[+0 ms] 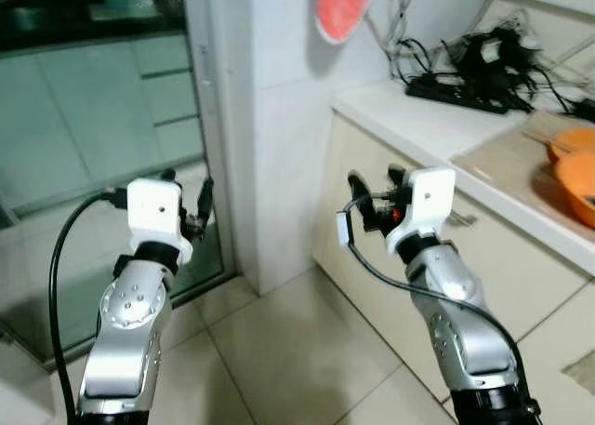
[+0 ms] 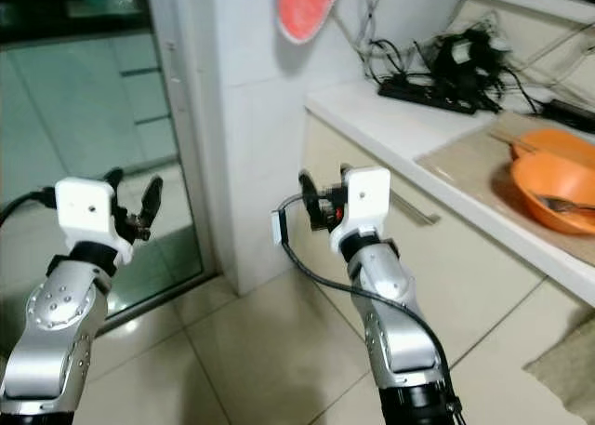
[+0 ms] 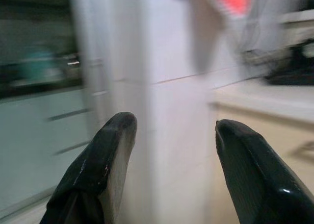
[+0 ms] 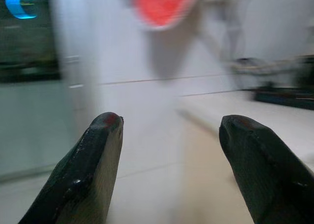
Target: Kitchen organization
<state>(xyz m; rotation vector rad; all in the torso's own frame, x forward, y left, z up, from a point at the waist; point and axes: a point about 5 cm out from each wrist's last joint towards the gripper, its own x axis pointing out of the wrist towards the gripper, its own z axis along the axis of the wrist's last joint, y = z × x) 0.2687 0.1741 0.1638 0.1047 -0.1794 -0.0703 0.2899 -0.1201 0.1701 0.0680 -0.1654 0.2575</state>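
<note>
Bowls (image 2: 548, 188), 2 orange ones by my reckoning, sit overlapping near the worktop's (image 2: 390, 109) front edge, far to my right. They look like light, stiff, smooth plastic, so I'd pinch a rim. A utensil (image 2: 562, 203) lies in the nearer one, its long axis running roughly along the front edge. My left end effector (image 1: 186, 202) and right end effector (image 1: 374, 192) hang over the floor, both spread wide, gripping nothing.

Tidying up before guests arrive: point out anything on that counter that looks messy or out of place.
A tangle of black cables and a power strip sprawls across the white counter by the wall. The orange bowls sit upright; nothing spilled.
</note>
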